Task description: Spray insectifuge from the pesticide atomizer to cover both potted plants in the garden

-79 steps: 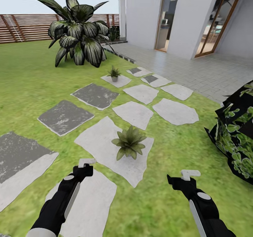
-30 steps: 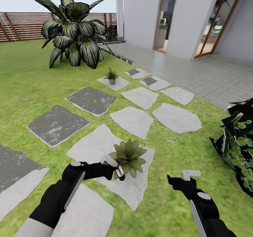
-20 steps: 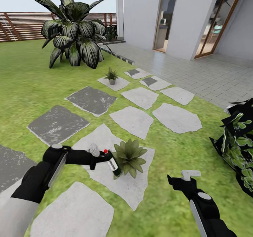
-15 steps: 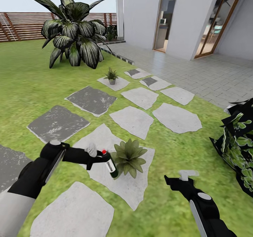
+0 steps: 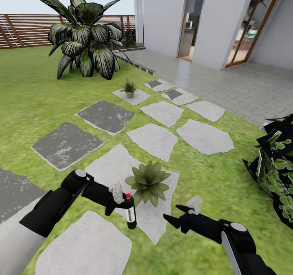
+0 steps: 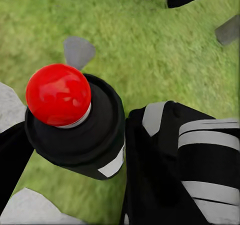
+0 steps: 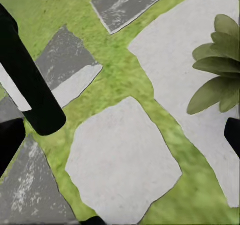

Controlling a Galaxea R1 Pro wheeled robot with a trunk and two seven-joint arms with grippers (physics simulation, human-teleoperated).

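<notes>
My left gripper is shut on the pesticide atomizer, a dark bottle with a white label and a red cap, held upright over a pale stepping stone. The nearer potted plant sits just beyond it to the right. A second potted plant stands on a far stone in the garden. In the left wrist view the atomizer's red cap is seen from above between dark fingers. My right gripper is open, level with the bottle and to its right. The right wrist view looks at the atomizer and plant leaves.
A big striped-leaf palm stands at the back left before a slatted fence. A dark leafy bush is close at the right. The grey paved patio and house wall lie beyond the stones.
The left arm has brought the atomizer down and toward me, turning it from tilted to upright. The right arm has swung left toward the bottle.
</notes>
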